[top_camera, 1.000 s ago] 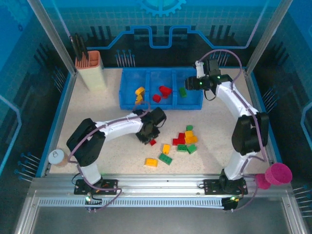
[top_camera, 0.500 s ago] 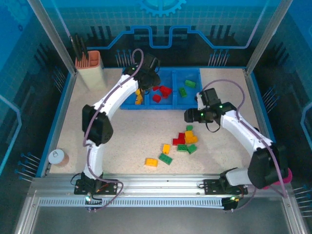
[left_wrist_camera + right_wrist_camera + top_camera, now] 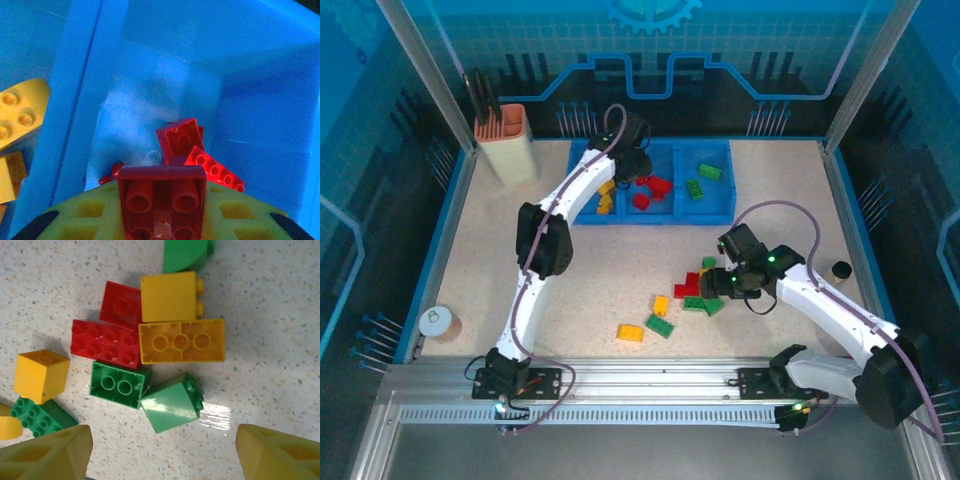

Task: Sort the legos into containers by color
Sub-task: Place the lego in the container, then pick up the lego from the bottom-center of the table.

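Now a red brick [image 3: 161, 197] sits clamped in the left claw [image 3: 630, 158], other reds [image 3: 200, 150] just beyond it in the tray's [image 3: 260, 100] middle bin. Dropped off-centre, it could bounce over the wall [image 3: 82, 100] to the yellows [image 3: 20, 112] on its left. Right claw [image 3: 162, 452] gapes, loose bricks [image 3: 117, 385] just ahead.

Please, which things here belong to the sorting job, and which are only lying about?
Job: loose legos; red brick held over the tray; blue tray.
Lying about: beige-and-orange holder; small round white thing; small dark round thing.
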